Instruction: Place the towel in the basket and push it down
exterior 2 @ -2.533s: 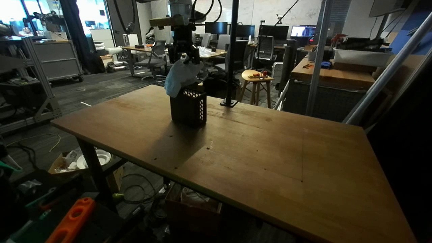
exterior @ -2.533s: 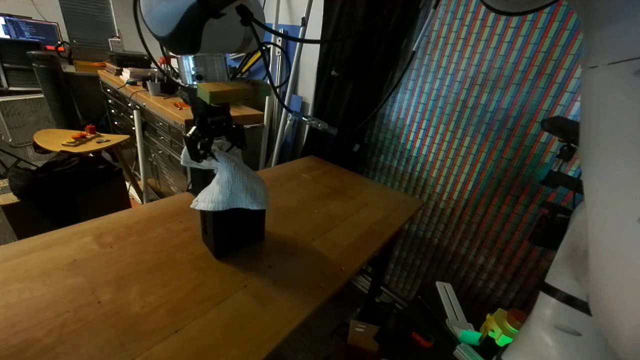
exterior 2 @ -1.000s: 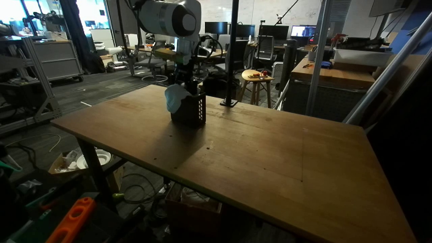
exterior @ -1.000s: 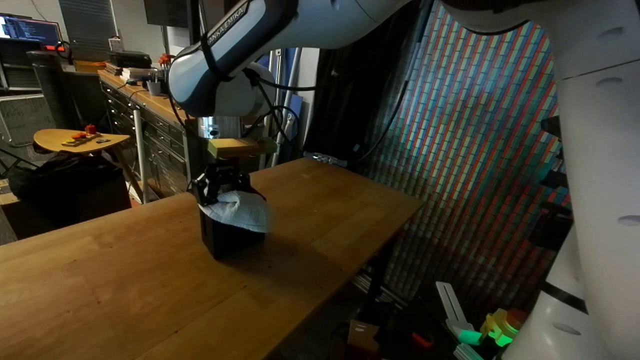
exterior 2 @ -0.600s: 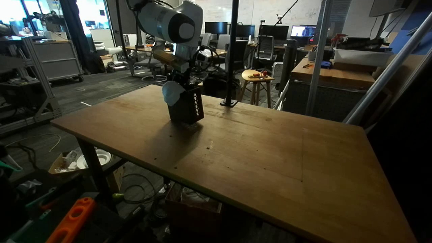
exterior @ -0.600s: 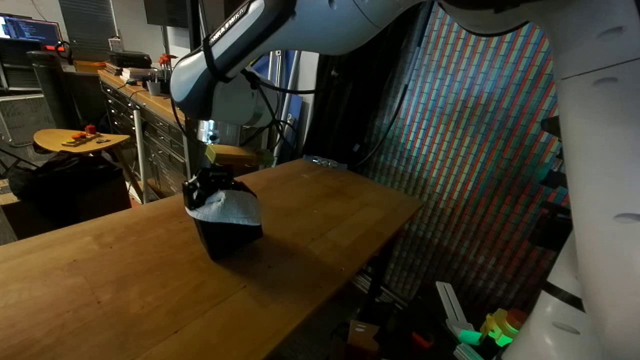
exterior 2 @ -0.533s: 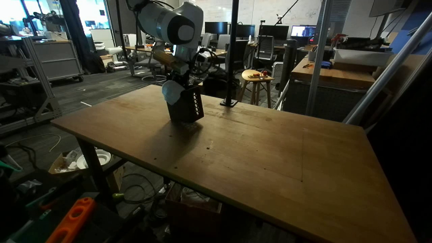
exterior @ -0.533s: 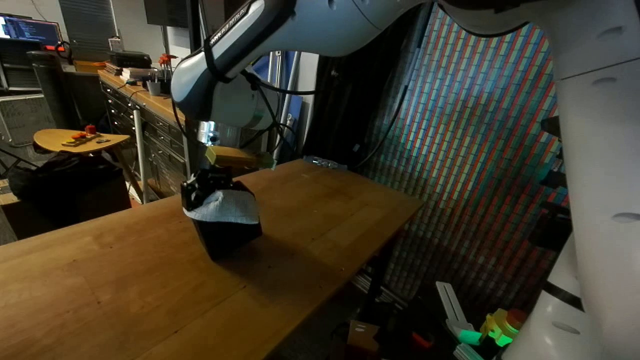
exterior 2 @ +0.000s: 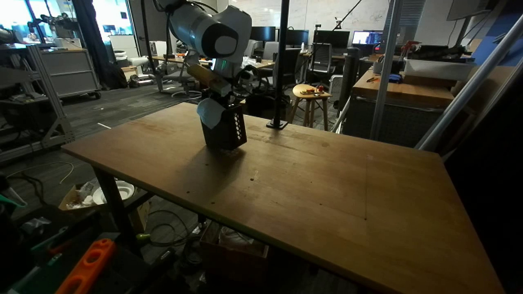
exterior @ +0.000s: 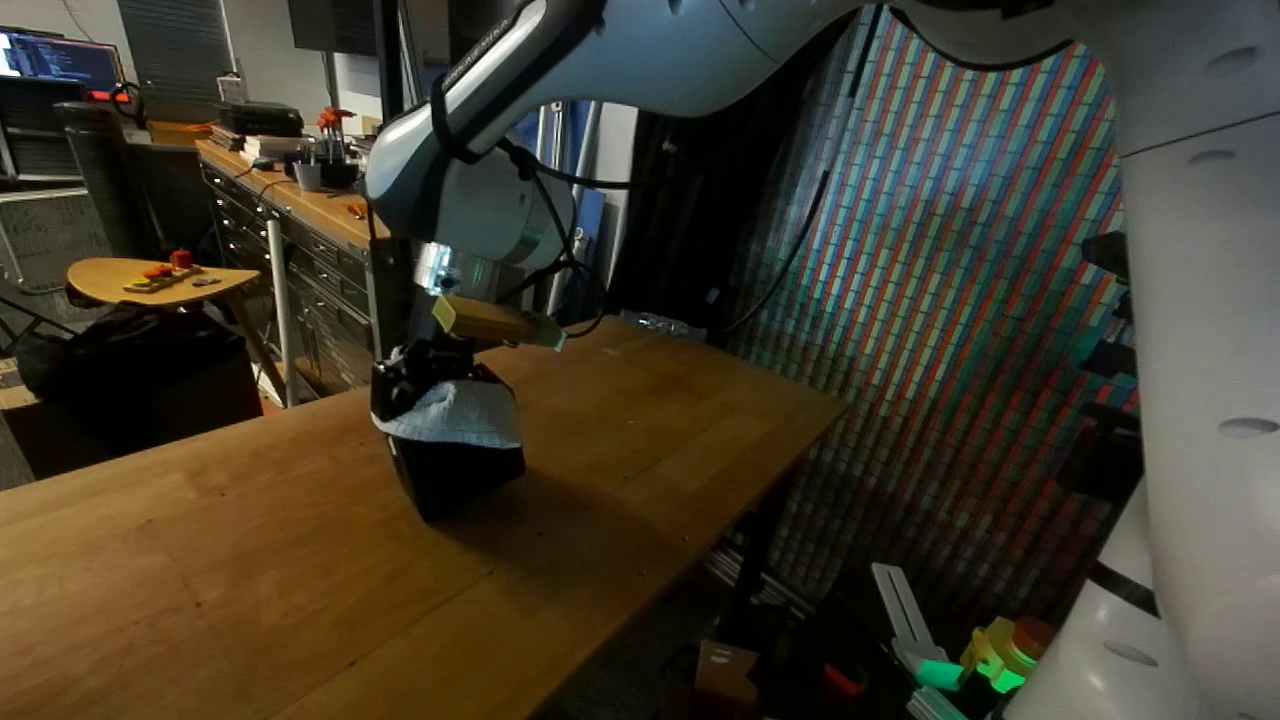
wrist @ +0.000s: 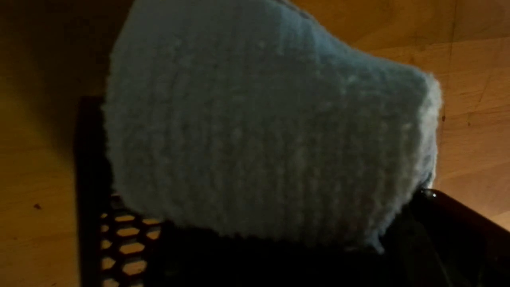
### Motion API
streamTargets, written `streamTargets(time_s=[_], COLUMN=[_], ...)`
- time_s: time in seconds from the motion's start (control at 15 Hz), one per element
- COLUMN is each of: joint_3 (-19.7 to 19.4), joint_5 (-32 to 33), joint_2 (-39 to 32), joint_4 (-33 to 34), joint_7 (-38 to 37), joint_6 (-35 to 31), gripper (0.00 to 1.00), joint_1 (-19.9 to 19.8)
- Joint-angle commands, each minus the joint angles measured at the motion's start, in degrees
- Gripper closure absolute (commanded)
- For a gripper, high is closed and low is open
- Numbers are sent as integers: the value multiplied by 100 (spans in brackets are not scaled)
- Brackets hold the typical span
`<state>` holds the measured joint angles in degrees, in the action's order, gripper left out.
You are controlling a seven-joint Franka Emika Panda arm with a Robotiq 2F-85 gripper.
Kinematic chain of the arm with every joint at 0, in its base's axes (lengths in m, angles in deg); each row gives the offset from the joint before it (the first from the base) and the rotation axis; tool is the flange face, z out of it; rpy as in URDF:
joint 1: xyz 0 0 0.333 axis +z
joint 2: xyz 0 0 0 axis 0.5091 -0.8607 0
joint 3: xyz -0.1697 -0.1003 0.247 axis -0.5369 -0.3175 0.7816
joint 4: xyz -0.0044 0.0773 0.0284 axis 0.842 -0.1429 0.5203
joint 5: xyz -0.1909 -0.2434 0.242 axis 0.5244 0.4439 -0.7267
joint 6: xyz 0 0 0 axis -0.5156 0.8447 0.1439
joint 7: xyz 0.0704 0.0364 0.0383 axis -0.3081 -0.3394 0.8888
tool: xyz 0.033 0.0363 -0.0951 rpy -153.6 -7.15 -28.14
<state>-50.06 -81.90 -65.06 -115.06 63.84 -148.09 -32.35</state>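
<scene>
In an exterior view, toward the far left corner of the wooden surface (exterior 2: 327, 179), I see the towel (exterior 2: 209, 114), pale, ribbed and fuzzy-edged, draped over the rim of the tilted black basket (exterior 2: 224, 134) with hexagonal holes. My claw (exterior 2: 223, 100) is at its mouth, fingertips hidden; I can't tell whether it's wide or narrow. Further right, a slim pole (exterior 2: 280, 77) stands by the far edge.

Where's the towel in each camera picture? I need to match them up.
In an exterior view: towel, left of centre, just below mid-height.
In an exterior view: towel, left of centre, above mid-height.
Wrist view: towel fills the middle, running off the top edge.
Shared landmark: the black lattice basket beneath it, in all three.
</scene>
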Motion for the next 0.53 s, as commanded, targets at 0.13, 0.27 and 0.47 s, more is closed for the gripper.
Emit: streamTargets(time_s=[0.13,0.27,0.47], joint_3=[-157,-196,-184], joint_5=[627,983,1322], joint_2=[673,893,1219], joint_4=[-234,-115,-2], joint_7=[64,-5,-24], joint_6=[647,1059,1518], gripper=[71,65,42], joint_1=[44,108,190])
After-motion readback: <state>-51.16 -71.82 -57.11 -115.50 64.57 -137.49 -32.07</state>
